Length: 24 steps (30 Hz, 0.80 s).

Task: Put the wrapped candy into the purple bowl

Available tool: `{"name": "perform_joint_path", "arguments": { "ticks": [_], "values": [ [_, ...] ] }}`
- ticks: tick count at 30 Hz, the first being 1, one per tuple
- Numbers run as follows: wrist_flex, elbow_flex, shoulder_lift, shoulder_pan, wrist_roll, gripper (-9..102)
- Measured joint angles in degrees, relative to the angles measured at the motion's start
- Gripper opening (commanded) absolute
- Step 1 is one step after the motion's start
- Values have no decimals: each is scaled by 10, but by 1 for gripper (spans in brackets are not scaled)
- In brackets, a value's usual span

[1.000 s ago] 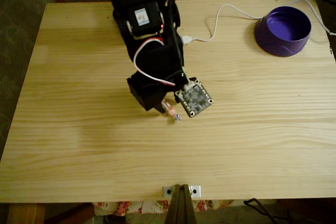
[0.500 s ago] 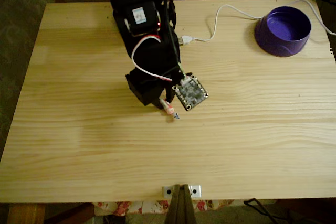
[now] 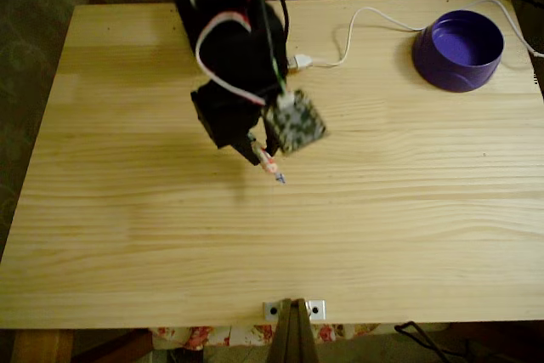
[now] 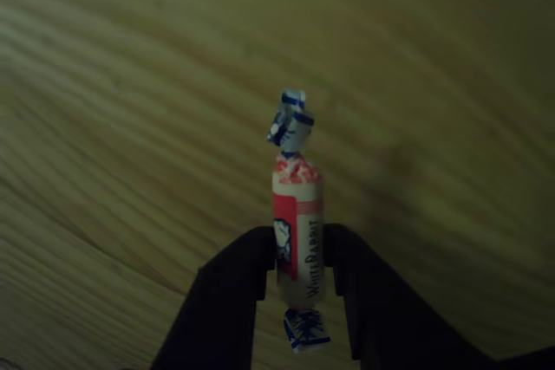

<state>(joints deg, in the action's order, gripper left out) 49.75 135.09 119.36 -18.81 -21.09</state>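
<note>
The wrapped candy point(image 4: 297, 223), white with red marks and twisted blue ends, is pinched between my black fingers point(image 4: 227, 288) in the other view, most of it sticking out past them. In the fixed view the candy point(image 3: 271, 165) hangs at the tip of my gripper point(image 3: 261, 156), lifted off the wood near the table's middle. The gripper is shut on the candy. The purple bowl point(image 3: 459, 49) stands upright at the table's far right corner, well away from the gripper and with nothing inside.
A white cable point(image 3: 357, 27) with a plug runs across the back of the wooden table point(image 3: 382, 227) between the arm and the bowl. A small metal bracket point(image 3: 293, 308) sits on the front edge.
The gripper has risen and drawn back to the left with the candy in it. The candy has come off the table surface.
</note>
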Motion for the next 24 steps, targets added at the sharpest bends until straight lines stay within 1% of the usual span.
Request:
{"name": "perform_joint_path", "arguments": {
  "ticks": [5,12,15,20,24],
  "values": [
    [27,-40,78,-45,33,0],
    [70,-154,122,-177,69,0],
    [86,-227,106,-234,85,0],
    [88,-342,44,-310,100,0],
    [88,-396,-5,-373,105,0]
  ]
}}
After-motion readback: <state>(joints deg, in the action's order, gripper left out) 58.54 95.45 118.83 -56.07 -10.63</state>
